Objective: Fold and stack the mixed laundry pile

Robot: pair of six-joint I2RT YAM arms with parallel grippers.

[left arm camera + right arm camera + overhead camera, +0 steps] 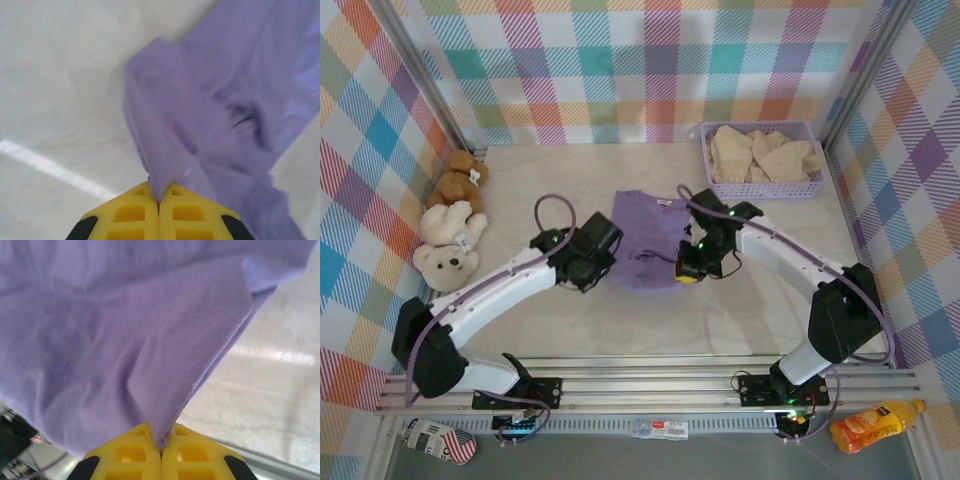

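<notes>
Fingers (135, 215) of the left gripper (159, 202) and right gripper (161, 442) clamp the 8 and 4 o'clock hem corners of the lavender-purple cloth shirt (650, 235) mid-table, probably light, limp and best held by corners; the cream-beige cloth garment (760, 152) waits at 1 o'clock.

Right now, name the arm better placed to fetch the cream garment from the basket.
Right, probably. The basket holding the cream garment sits at the far right, nearer the right gripper; the left gripper would have to cross over. Both are shut on the purple shirt.
</notes>
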